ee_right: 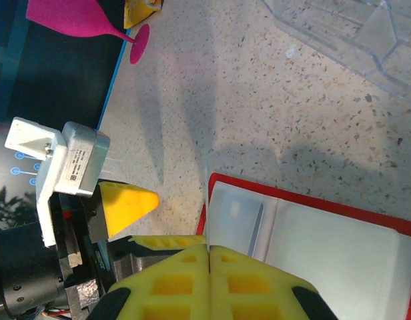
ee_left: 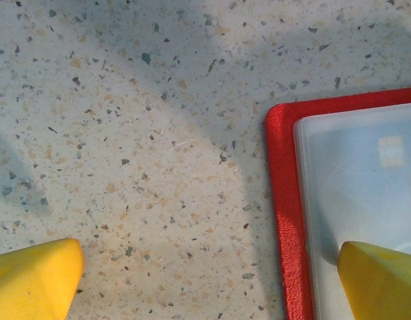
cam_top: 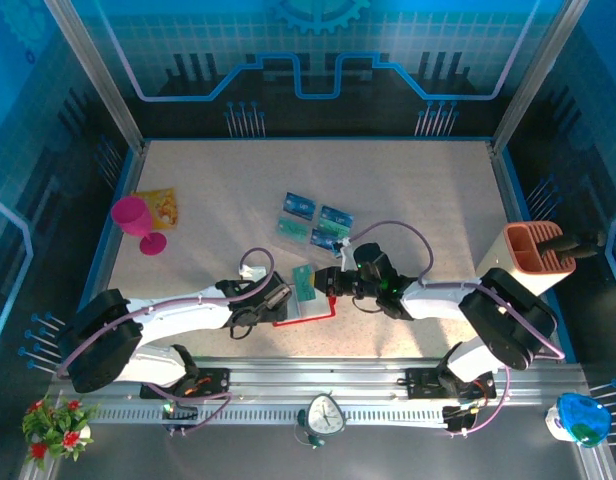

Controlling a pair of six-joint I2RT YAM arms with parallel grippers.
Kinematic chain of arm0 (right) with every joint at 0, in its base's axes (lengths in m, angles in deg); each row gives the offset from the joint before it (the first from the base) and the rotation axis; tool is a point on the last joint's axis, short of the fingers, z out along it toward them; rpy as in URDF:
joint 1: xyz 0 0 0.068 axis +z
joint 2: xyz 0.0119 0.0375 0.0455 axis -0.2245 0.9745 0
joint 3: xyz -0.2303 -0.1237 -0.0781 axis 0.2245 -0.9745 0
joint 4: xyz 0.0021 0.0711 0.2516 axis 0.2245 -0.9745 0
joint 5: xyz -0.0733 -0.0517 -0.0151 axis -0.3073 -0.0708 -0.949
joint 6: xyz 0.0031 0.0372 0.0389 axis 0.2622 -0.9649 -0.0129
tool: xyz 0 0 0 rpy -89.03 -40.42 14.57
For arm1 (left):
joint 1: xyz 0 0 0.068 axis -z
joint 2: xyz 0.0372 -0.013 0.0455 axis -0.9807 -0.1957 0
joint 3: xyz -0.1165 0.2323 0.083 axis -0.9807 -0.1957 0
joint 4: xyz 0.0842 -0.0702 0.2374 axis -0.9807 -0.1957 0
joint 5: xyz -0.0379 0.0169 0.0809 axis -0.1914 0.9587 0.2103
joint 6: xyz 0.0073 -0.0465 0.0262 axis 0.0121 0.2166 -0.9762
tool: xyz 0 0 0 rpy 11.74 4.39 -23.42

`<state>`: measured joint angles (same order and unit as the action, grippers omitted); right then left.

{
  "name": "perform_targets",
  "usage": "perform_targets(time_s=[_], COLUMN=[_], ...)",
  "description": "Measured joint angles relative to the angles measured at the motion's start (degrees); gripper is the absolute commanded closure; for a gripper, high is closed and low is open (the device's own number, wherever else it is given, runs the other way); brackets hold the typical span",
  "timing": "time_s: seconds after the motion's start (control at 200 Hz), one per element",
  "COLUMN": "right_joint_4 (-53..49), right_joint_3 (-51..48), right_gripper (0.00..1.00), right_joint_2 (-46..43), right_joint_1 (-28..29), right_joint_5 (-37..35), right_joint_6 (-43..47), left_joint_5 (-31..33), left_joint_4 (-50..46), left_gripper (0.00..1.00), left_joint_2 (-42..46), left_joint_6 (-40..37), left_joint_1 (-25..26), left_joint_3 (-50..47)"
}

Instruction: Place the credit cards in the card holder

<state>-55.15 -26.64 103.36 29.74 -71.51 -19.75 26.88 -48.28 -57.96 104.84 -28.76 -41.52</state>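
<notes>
Step in hand: inserting one card. On the speckled table point(cam_top: 408, 200), the red card holder point(ee_left: 285, 220) lies open and flat near the arms, clear pockets up. The other credit cards point(cam_top: 336, 216) lie in a clear plastic tray farther back, apart from the holder. Right gripper point(ee_right: 209, 257) is pinched together on a teal card point(cam_top: 306, 281), held edge-on right at the holder's edge. Left gripper point(ee_left: 209, 283) is spread wide, straddling the holder's red border: one fingertip point(ee_left: 382, 280) over the pocket, the other over bare table. Next, I'd judge: lay the card flatter, line it up with the pocket mouth, slide it in. Left likely needs to pin the holder.
</notes>
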Motion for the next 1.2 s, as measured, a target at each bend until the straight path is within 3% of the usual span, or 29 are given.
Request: perform_targets(time_s=[0.545, 1.201], right_joint_4=[6.6, 10.1], right_joint_3=[-1.5, -4.0], right_gripper=[1.00, 1.00], right_joint_2=[6.7, 7.8], right_joint_1=[1.2, 1.5], right_joint_5=[-0.9, -2.3], right_joint_6=[-2.9, -3.7], left_joint_5=[0.0, 0.0], left_joint_4=[0.6, 1.2], left_gripper=[0.02, 0.02], left_joint_2=[0.0, 0.3], left_joint_6=[1.1, 1.3], left_joint_1=[0.1, 0.1], left_joint_3=[-0.4, -0.9])
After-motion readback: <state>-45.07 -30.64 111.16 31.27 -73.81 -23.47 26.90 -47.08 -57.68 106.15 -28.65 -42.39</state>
